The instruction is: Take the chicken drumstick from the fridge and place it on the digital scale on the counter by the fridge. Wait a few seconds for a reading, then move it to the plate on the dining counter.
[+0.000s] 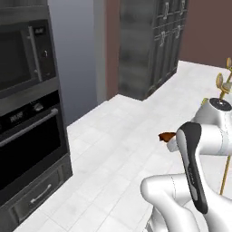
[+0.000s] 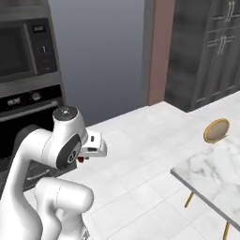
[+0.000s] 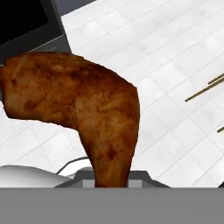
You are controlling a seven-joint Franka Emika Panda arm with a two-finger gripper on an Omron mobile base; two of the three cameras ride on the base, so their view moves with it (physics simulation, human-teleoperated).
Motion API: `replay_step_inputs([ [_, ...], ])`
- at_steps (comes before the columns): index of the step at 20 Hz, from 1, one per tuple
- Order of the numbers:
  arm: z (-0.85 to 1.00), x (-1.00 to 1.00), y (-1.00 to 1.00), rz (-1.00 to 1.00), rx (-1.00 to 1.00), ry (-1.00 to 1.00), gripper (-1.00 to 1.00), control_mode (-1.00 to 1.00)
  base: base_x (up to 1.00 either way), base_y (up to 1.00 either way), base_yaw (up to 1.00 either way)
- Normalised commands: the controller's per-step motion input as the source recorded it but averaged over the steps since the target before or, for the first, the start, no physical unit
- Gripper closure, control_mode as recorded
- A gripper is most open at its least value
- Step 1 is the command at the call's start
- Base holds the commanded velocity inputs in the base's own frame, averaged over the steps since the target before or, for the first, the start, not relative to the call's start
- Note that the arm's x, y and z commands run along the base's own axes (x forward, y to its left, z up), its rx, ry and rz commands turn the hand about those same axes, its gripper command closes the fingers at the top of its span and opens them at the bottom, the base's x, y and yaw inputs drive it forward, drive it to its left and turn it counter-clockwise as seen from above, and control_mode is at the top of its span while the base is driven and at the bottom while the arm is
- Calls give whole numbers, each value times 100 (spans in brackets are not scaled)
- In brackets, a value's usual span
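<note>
Left base view. At far left stands a dark built-in oven stack [image 1: 27,118], with white tiled floor [image 1: 113,136] stretching toward dark wood-grain cabinets [image 1: 149,45] at the back. Right of centre, the chicken drumstick [image 1: 167,136] projects from behind the white arm [image 1: 195,158], carried in mid-air above the floor. At the right edge, yellow chair legs [image 1: 225,176] are visible.

Right base view. The oven stack [image 2: 28,79] again occupies the left. The arm is folded close to the base, and a small reddish spot beneath the end effector [image 2: 83,158] is probably the drumstick, though it is too small to be sure. At the lower right lies the near corner of the dining counter [image 2: 211,173], a white veined surface with a round-seat chair [image 2: 216,130] just beyond its far edge. The blue plate does not appear on the visible corner.

Hand view. The chicken drumstick [image 3: 78,109] rises from between the fingers, its thin end gripped at the bottom and its thick end leaning left. The end effector is clenched on it.

Progress, as judged. The fridge and scale are out of frame and the base faces toward the dining counter, so retrieval is done; weighing cannot be confirmed here. Remaining: reach the plate and set the drumstick down on it.
</note>
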Motion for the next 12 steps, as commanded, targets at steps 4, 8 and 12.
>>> replay_step_inputs([
  [4,0,0,0,0,0,0,100,100,100,81,-67],
  [8,0,0,0,0,0,0,100,100,100,78,-70],
  [12,0,0,0,0,0,0,100,100,100,80,-69],
])
